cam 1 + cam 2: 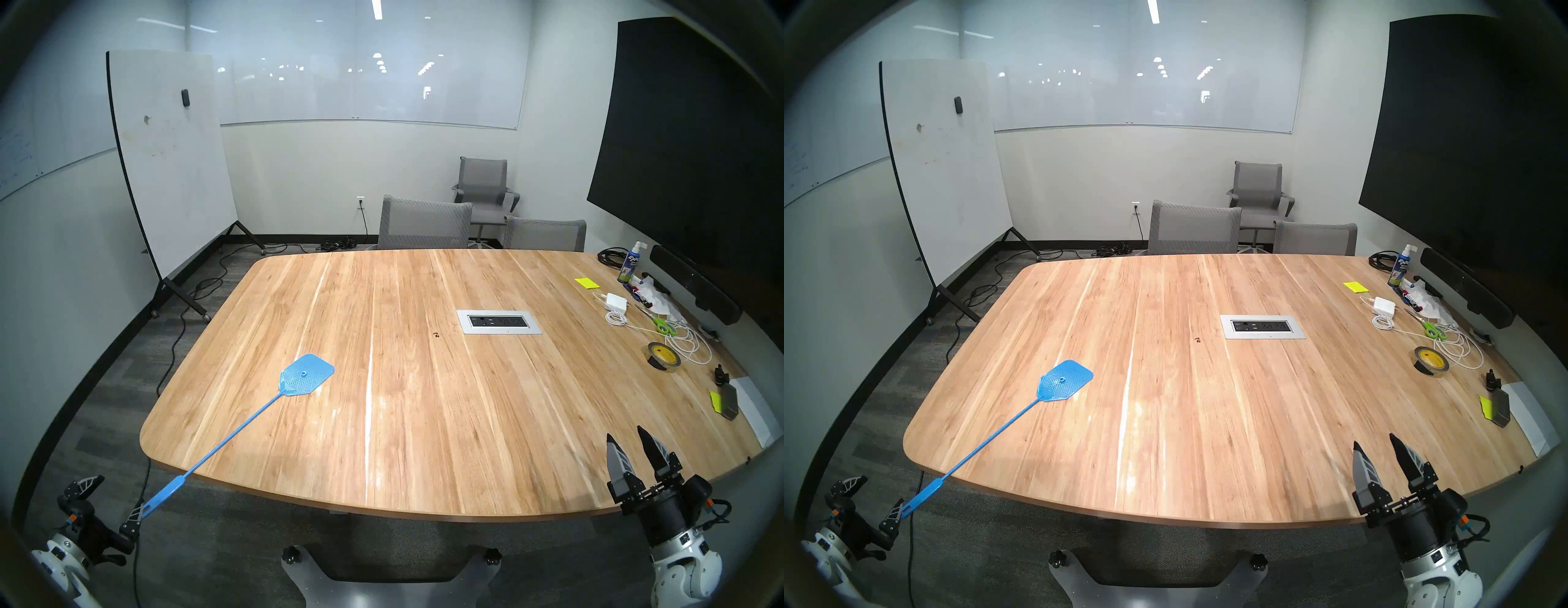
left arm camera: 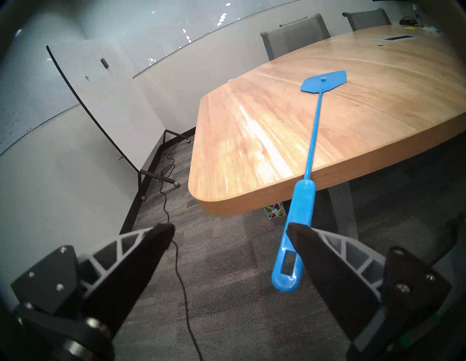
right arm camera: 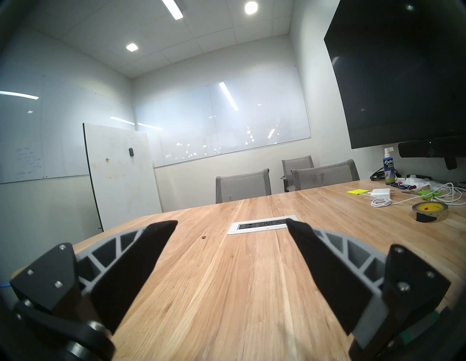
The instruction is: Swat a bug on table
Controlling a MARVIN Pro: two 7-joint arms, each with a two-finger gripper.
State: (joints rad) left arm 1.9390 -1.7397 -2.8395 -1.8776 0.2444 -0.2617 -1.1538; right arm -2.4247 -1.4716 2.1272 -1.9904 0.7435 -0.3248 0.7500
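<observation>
The bug (image 1: 435,335) is sitting as a tiny dark speck near the middle of the table (image 1: 424,424), just to the left of the inset grey power-outlet panel (image 1: 499,322), touching nothing. Well apart from it, toward the table's near left corner, the blue fly swatter (image 1: 237,429) is lying flat with its perforated head on the wood and its handle sticking out past the near edge, over the carpet.

The left tool (image 2: 230,233) is hanging off that corner with its jaws standing wide apart, and in the left wrist view the swatter's looped handle end is lying just inside the right-hand finger (image 2: 327,264); whether finger and handle are touching, I cannot tell. The grip is not closed on it.

Over at the near right edge, the right tool (image 1: 628,446) is hovering above the wood, jaws likewise spread and holding nothing, pointing across the table.

Along the right edge, a roll of tape (image 1: 664,356), green-handled scissors (image 1: 665,326), a white charger with its coiled cable (image 1: 616,302), a yellow sticky-note pad (image 1: 586,282) and a whiteboard cleaner bottle (image 1: 629,264) are crowding together.
</observation>
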